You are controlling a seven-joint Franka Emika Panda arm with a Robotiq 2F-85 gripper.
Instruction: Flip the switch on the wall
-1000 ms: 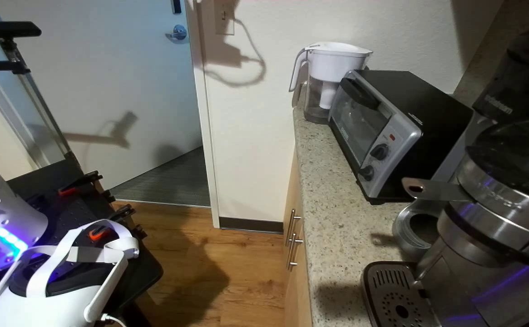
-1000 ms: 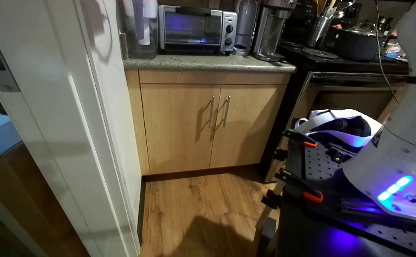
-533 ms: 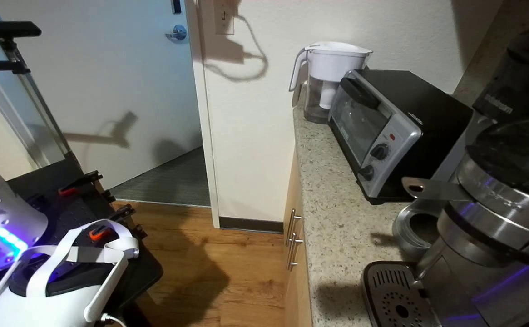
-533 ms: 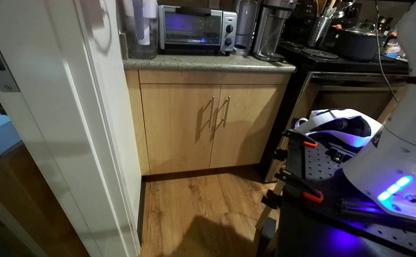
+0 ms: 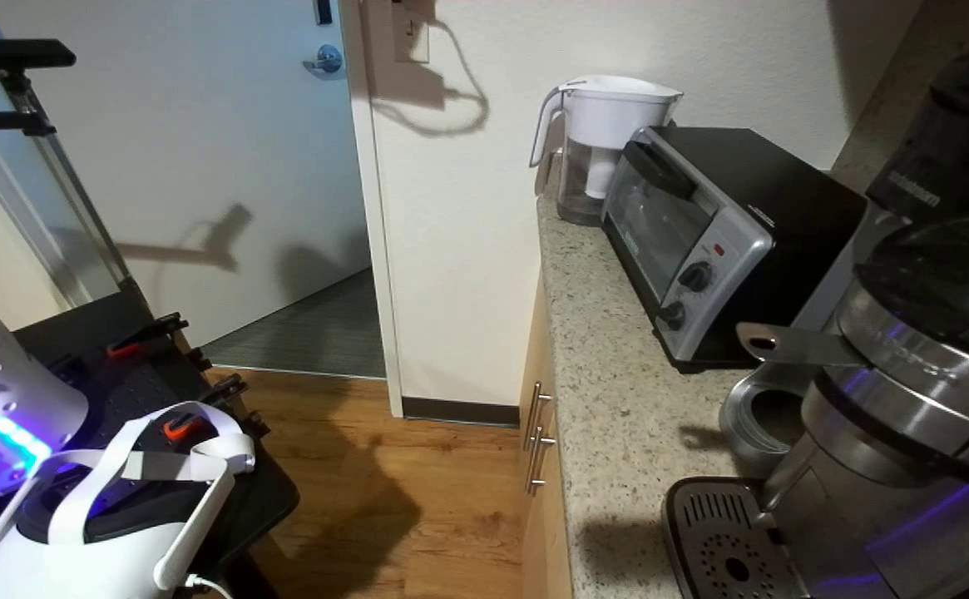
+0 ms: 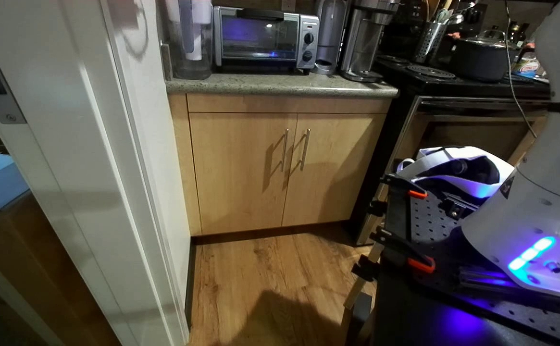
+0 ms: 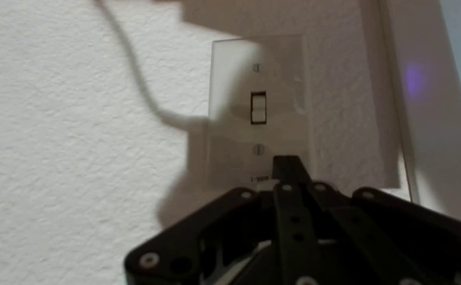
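My gripper holds nothing, jaws closed; the switch — upper centre of the wrist view — should feel stiff, then snap, so I would push, not grasp, its lever tip.

Wood-grain floor, speckled countertop

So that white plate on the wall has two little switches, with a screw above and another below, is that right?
Not quite: the wrist view shows just one little switch on that white plate on the wall, with a screw above and another below.
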